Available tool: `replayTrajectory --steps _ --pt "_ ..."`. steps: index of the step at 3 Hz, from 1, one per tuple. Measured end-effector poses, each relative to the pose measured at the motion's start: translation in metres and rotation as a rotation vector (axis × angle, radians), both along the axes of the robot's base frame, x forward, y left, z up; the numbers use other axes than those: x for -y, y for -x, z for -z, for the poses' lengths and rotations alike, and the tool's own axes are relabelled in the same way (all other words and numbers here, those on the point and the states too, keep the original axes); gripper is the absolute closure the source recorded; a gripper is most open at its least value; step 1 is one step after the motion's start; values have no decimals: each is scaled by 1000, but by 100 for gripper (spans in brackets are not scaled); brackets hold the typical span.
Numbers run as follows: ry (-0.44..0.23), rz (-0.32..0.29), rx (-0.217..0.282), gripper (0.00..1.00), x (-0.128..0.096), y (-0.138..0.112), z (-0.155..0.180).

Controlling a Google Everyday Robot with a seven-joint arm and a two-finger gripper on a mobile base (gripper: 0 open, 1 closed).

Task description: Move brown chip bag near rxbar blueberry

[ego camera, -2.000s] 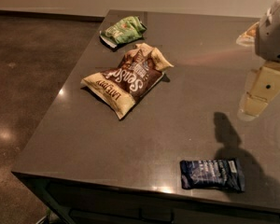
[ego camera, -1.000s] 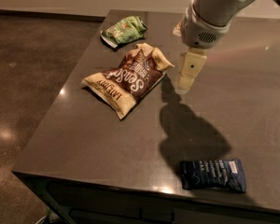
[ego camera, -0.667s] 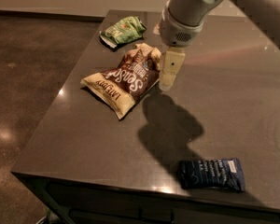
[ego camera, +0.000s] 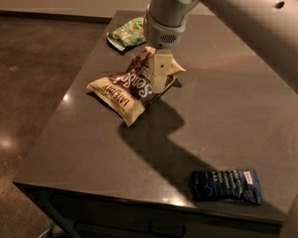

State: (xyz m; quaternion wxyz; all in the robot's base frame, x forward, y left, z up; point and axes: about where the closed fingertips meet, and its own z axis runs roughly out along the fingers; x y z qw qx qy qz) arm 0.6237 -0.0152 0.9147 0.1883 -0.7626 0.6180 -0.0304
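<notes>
The brown chip bag (ego camera: 129,87) lies on the dark table (ego camera: 84,148), left of centre, dark brown in the middle with cream-yellow ends and "LATE JULY" print. My gripper (ego camera: 160,76) hangs from the grey arm directly over the bag's right end, its cream-coloured tip pointing down onto or just above the bag. The rxbar blueberry (ego camera: 226,185), a flat navy wrapper with white text, lies near the table's front right edge, well apart from the bag.
A smaller green bag (ego camera: 127,33) lies at the table's far left corner, behind the chip bag. The arm casts a dark shadow across the table middle. The table's left and front edges drop to a brown floor.
The arm has swung from the right side leftward across the table. The gripper now sits over the chip bag's right end. Bag and bar have not moved.
</notes>
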Motion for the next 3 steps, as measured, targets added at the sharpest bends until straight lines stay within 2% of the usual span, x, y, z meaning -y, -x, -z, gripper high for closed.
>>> replayTrajectory --steps 1,2,3 --pt "86 -75 -26 0 -19 -9 19" --pt "145 -108 -39 0 -22 -15 32" --pt "180 -140 -54 23 -18 -15 37"
